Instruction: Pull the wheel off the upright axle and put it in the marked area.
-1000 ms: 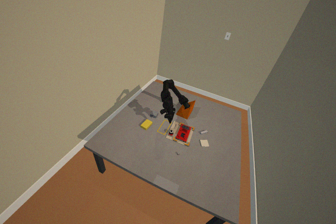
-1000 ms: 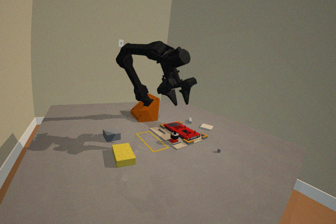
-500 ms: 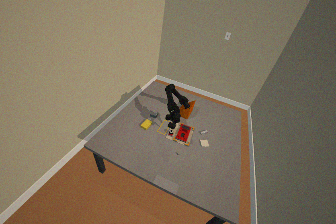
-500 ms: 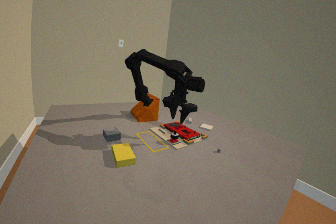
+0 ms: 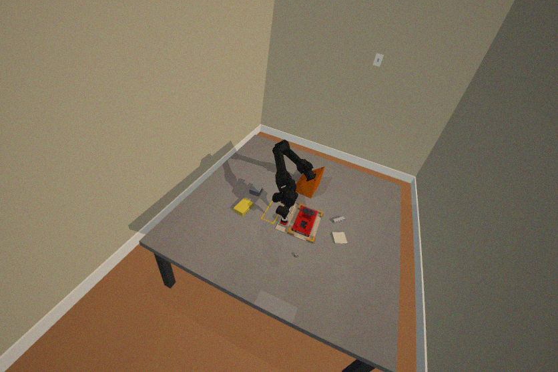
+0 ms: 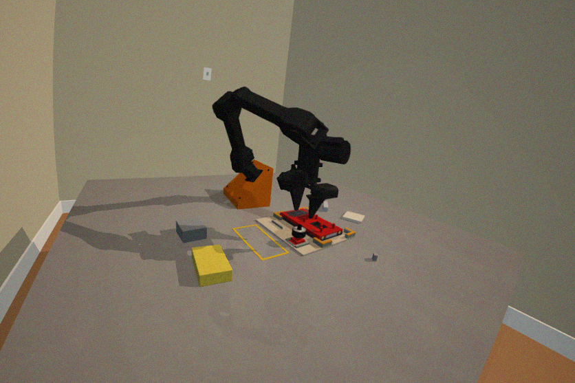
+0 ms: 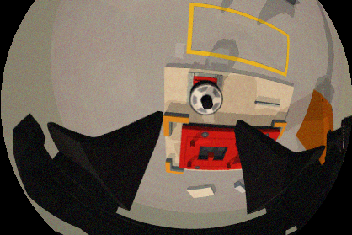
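The wheel [image 5: 284,220] [image 6: 298,232] [image 7: 195,100], black with a light grey hub, sits on the upright axle [image 6: 299,226] [image 7: 206,102] over a small red base [image 6: 297,241] [image 7: 205,80]. The base stands on a beige board [image 6: 304,251] [image 7: 176,84]. The marked area, a yellow outline [image 5: 267,220] [image 6: 247,243] [image 7: 189,27], lies beside the board and holds no object. My gripper [image 6: 303,213] [image 7: 200,121] points down, open and empty, above the board. In the wrist view the wheel shows beyond the gap between the fingertips, touched by neither finger.
A red car body [image 5: 311,221] [image 7: 232,139] lies between orange corner brackets on the board, beside the wheel. A yellow block [image 5: 243,206] [image 6: 211,261] and a grey block [image 6: 191,232] stand past the marked area. A pale tile [image 5: 339,237] [image 6: 353,216] lies on the other side.
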